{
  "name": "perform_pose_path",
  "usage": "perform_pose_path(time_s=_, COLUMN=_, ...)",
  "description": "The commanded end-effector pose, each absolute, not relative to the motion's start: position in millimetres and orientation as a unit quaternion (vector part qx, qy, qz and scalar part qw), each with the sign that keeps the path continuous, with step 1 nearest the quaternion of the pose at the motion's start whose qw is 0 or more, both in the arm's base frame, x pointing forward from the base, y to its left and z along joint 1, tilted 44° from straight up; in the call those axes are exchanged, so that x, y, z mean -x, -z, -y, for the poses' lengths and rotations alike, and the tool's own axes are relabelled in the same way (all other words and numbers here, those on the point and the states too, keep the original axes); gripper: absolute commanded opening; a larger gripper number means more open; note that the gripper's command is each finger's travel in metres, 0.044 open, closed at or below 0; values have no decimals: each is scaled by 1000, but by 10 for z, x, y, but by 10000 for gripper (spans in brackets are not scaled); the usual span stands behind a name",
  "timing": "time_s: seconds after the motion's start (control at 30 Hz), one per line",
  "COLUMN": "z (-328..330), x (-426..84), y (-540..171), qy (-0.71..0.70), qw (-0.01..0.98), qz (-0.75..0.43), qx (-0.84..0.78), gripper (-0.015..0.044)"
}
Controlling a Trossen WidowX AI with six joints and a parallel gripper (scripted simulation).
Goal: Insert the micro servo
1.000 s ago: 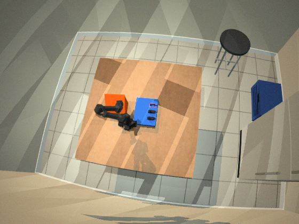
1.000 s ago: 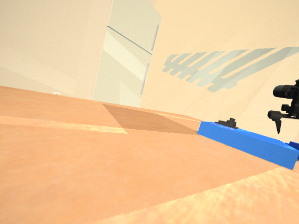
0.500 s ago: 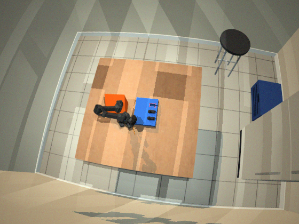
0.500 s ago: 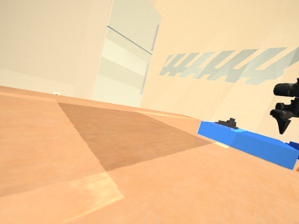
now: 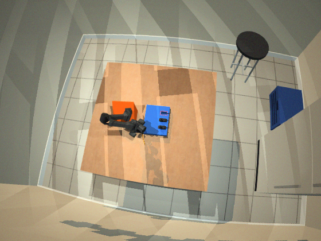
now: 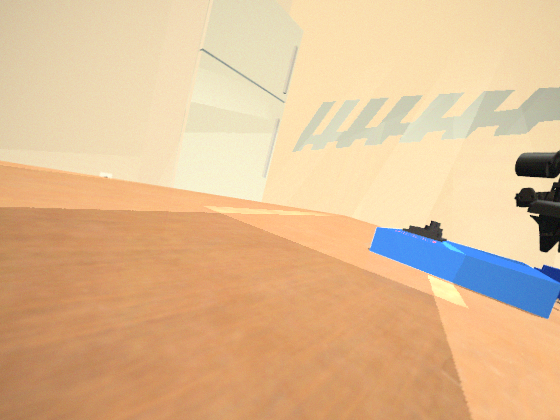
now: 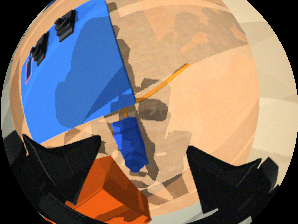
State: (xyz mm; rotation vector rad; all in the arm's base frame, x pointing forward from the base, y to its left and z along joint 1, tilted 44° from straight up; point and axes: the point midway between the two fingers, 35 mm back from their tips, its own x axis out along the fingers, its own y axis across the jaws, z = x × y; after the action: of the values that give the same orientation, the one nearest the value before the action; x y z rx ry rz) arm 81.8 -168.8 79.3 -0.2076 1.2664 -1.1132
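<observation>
The jaws [image 5: 137, 128] are standing wide apart with 0 objects between them, and are hanging above the desk [image 5: 183, 160] [image 6: 175, 310] [image 7: 215, 105] close to the near edge of the blue deck [image 5: 153, 115] [image 6: 505, 280] [image 7: 75, 75]; the blue micro servo [image 7: 131, 145] is lying on the desk just outside 1 corner of that deck, its orange cable [image 5: 144, 139] [image 7: 167, 80] running out past the corner across the desk; whether the cable is touching the deck cannot be told

The marked pocket [image 5: 164, 113] [image 7: 29, 69], outlined in pink, is showing without the servo in it; 2 black servos [image 5: 163, 120] [image 7: 39, 49] [image 5: 162, 127] [image 7: 65, 25] are sitting in a row beside it on the deck; the loose servo is therefore not seated

An orange block [image 5: 123, 107] [image 7: 112, 192] is standing on the desk beside the arm [image 5: 116, 124], near the deck but apart from it; 1 dark round stool [image 5: 252, 45] is standing on the tiled floor beyond the desk
</observation>
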Motion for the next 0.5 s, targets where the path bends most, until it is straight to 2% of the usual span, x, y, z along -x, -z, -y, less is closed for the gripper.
perform_pose_path(time_s=0.0, z=1607, x=-817, y=-760, qy=432, qw=660, qz=-600, qx=133, gripper=440)
perform_pose_path(time_s=0.23, z=1501, x=-799, y=-705, qy=349, qw=651, qz=-648, qx=187, gripper=440)
perform_pose_path(time_s=0.47, z=1499, x=-799, y=-704, qy=347, qw=650, qz=-649, qx=188, gripper=440)
